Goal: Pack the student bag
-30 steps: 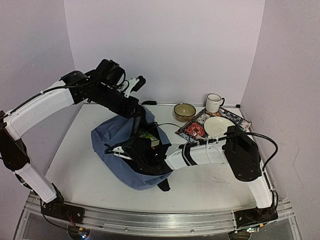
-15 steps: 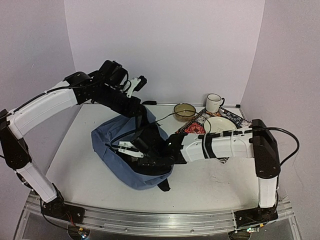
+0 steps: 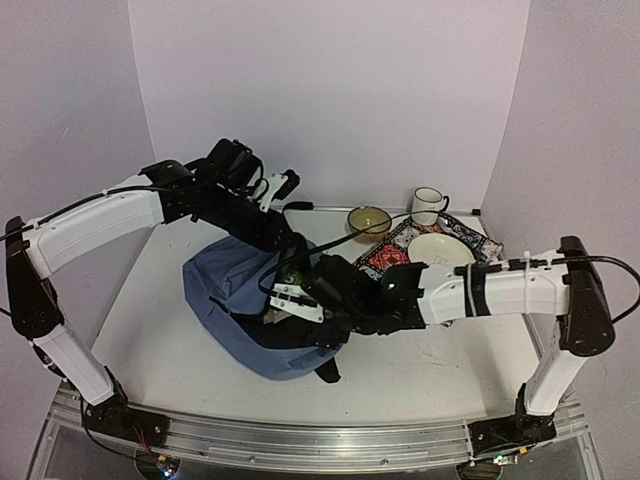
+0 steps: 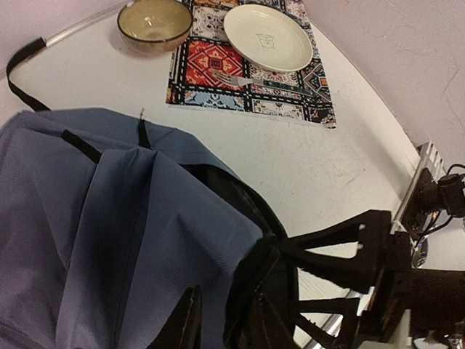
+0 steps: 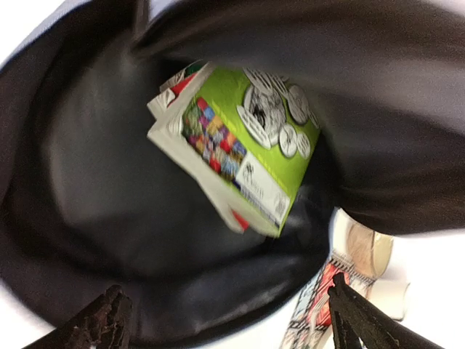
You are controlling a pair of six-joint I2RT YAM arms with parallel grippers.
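Top external view: both arms are meeting at the student bag [image 3: 215, 285], which is lying left of centre on the counter [image 3: 420, 370].
Left tool [image 4: 221, 316] is pinching the bag's dark rim, apparently to keep the mouth gaping. Right tool [image 5: 229, 298], spread and empty, is hovering inside over a green-covered book [image 5: 243, 149], which looks already packed.
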